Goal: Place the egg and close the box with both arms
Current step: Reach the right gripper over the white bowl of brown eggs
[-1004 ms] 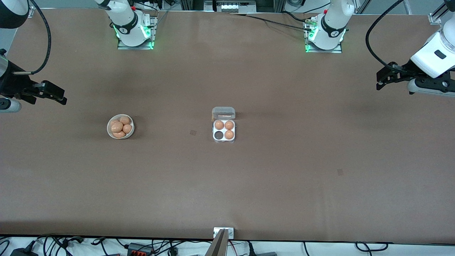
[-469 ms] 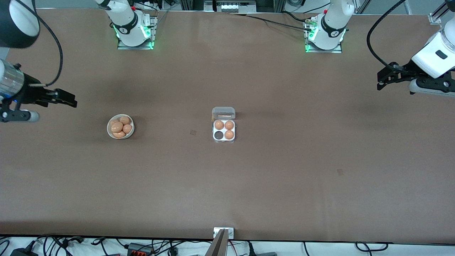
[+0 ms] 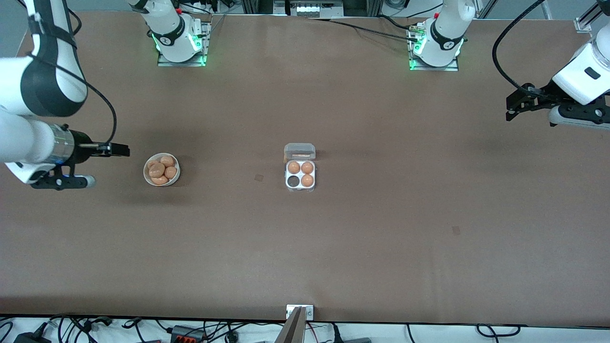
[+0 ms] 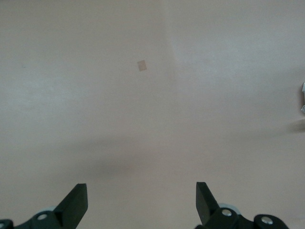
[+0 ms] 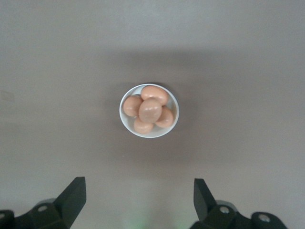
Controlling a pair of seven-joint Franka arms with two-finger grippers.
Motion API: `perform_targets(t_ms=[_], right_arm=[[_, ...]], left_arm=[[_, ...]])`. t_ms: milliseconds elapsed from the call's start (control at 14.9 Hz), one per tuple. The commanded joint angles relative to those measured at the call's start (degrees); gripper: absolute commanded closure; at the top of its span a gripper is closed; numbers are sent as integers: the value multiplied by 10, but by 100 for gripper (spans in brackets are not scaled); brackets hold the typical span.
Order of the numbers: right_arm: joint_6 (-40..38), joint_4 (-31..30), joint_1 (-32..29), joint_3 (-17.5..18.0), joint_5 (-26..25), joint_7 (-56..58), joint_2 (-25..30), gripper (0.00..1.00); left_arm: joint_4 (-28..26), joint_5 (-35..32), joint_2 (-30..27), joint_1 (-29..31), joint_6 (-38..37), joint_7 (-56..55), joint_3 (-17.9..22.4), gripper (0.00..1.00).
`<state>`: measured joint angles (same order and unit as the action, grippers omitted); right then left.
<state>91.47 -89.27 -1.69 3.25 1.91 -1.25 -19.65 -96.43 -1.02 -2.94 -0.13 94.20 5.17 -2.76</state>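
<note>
- The right gripper [image 3: 121, 150] hangs beside the bowl [image 3: 162, 169], fingers spread, probably to pick the top egg [image 5: 150, 109].
- The box [image 3: 300, 174] sits mid-table, lid open, one cell [image 3: 293, 181] empty for it.
- The left gripper [image 3: 512, 110] waits spread over bare table [image 4: 152, 119].

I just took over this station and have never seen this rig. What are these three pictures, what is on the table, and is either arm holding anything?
Two white robot arms work at a brown table. The wide picture looks down from across the table; the other two come from cameras on each arm's wrist.

In the middle sits the box, lid open, three cells filled and one empty. Toward the right arm's end is a white bowl holding five eggs.

The right gripper hangs beside the bowl, jaws open, holding nothing. The left gripper waits over bare table, jaws open, holding nothing.
</note>
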Motion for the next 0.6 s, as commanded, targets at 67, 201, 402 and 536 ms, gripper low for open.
perform_targets(t_ms=[67, 201, 402, 536], right_arm=[[-8, 13, -4, 1, 31, 5, -60, 0], [-3, 15, -6, -1, 29, 5, -93, 0], [3, 16, -7, -3, 29, 5, -129, 0], [3, 16, -7, -3, 28, 5, -146, 0]], left_arm=[[17, -5, 7, 1, -12, 8, 0, 0], [17, -5, 7, 2, -13, 8, 0, 0], [17, -5, 7, 1, -13, 7, 0, 0], [17, -5, 7, 1, -13, 9, 0, 0]])
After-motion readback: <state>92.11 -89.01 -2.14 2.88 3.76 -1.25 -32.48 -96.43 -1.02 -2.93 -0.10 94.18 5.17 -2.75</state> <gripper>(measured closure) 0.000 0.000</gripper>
